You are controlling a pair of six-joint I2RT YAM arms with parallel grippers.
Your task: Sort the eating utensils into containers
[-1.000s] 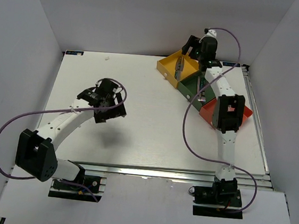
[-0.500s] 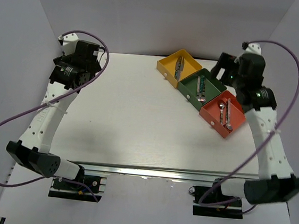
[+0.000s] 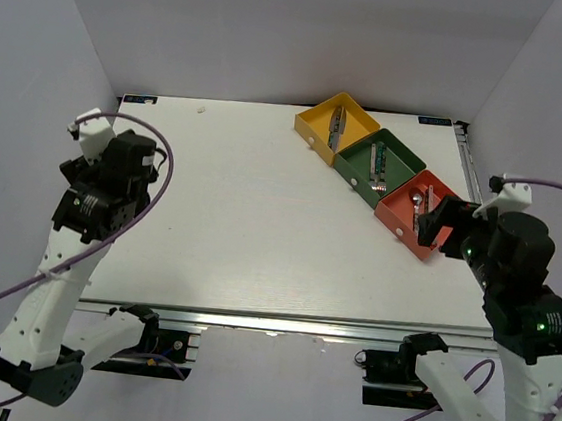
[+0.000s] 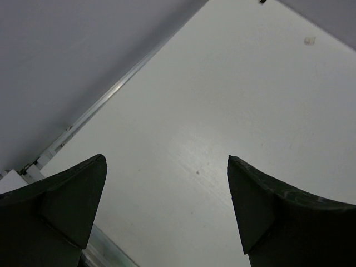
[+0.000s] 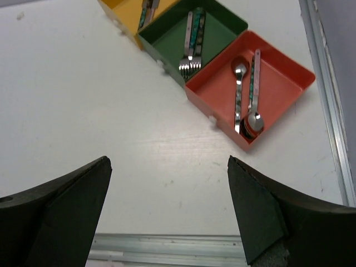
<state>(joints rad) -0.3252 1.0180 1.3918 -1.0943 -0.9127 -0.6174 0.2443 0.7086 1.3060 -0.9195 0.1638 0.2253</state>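
Three containers stand in a diagonal row at the back right: a yellow tray (image 3: pixel 319 121), a dark green tray (image 3: pixel 392 154) and a red-orange tray (image 3: pixel 399 215). The eating utensils lie inside them: knives (image 3: pixel 337 124) in the yellow one, forks (image 5: pixel 192 41) in the green one, spoons (image 5: pixel 240 94) in the red-orange one. My right gripper (image 5: pixel 167 161) hangs open and empty, high above the table, just on the near side of the red-orange tray (image 5: pixel 281 78). My left gripper (image 4: pixel 167 161) is open and empty above the table's left edge.
A metal rail (image 5: pixel 328 105) runs along the table's right edge and another (image 5: pixel 167 245) along the near edge. The grey side wall (image 4: pixel 67 67) stands close to the left gripper. A small white scrap (image 3: pixel 201 109) lies at the back.
Both arms have drawn back toward the near side. The right gripper left the yellow tray and rose. The left arm swung out to the left edge. Both stayed open.
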